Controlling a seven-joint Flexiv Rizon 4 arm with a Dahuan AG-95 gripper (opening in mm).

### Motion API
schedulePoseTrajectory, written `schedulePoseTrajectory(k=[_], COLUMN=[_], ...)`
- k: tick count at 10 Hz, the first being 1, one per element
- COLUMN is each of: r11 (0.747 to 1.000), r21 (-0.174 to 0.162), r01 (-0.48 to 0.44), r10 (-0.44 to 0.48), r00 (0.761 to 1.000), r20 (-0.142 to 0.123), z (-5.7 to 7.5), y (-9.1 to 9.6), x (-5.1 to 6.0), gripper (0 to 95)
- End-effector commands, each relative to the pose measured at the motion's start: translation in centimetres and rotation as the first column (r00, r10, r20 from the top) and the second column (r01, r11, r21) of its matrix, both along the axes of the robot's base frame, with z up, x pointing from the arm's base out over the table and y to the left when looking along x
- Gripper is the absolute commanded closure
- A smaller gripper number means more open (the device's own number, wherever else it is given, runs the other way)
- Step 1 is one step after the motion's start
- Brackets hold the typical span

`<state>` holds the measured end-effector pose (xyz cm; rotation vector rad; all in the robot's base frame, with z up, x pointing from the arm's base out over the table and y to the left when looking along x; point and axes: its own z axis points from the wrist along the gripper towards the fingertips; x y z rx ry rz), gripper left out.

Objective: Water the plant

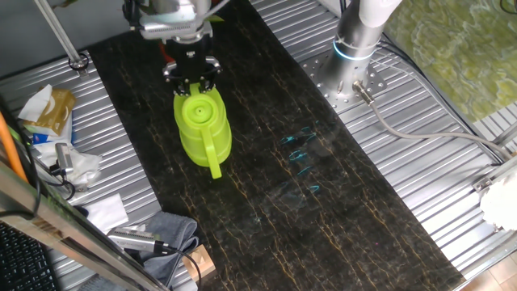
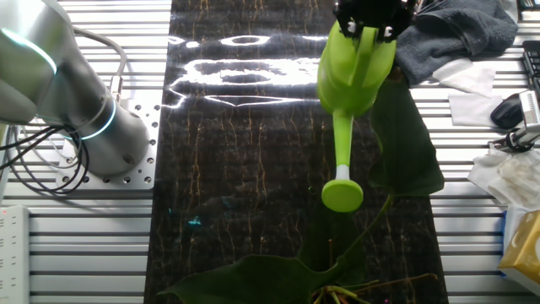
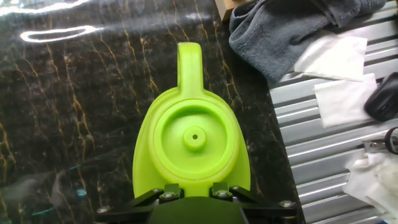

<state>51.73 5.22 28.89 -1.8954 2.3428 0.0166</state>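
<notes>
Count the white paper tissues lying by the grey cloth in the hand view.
2. One tissue lies against the grey cloth, the other tissue just below it beside a dark object at the frame edge. More may lie outside the frame.

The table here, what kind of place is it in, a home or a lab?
Most likely a robotics lab bench, not a home: the arm's base is bolted to a ribbed metal table, a dark marble-patterned mat marks the work area, and cables trail beside it.

The black two-finger gripper clasps the top of a lime-green plastic watering can, whose spout and round rose hang below it, just above the broad dark green leaves of the plant.
</notes>
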Motion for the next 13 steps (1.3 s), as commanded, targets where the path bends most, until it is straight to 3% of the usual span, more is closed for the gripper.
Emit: schedulePoseTrajectory(k=[1, 2, 4, 8, 11, 13], r11=[0.999, 0.999, 0.996, 0.991, 0.98, 0.977], r21=[0.036, 0.055, 0.089, 0.136, 0.199, 0.214], r01=[0.001, 0.0, 0.006, 0.017, 0.019, 0.013], r10=[-0.002, -0.003, -0.013, -0.028, -0.041, -0.038], r00=[0.999, 0.998, 0.997, 0.996, 0.993, 0.993], r20=[0.037, 0.059, 0.077, 0.079, 0.108, 0.114], z=[0.1, 0.2, 0.5, 1.1, 1.4, 1.6], y=[-0.2, -0.4, -0.8, -1.6, -1.9, -2.1], x=[0.0, -0.1, -0.5, -1.2, -1.4, -1.6], gripper=[95.0, 95.0, 95.0, 95.0, 95.0, 95.0])
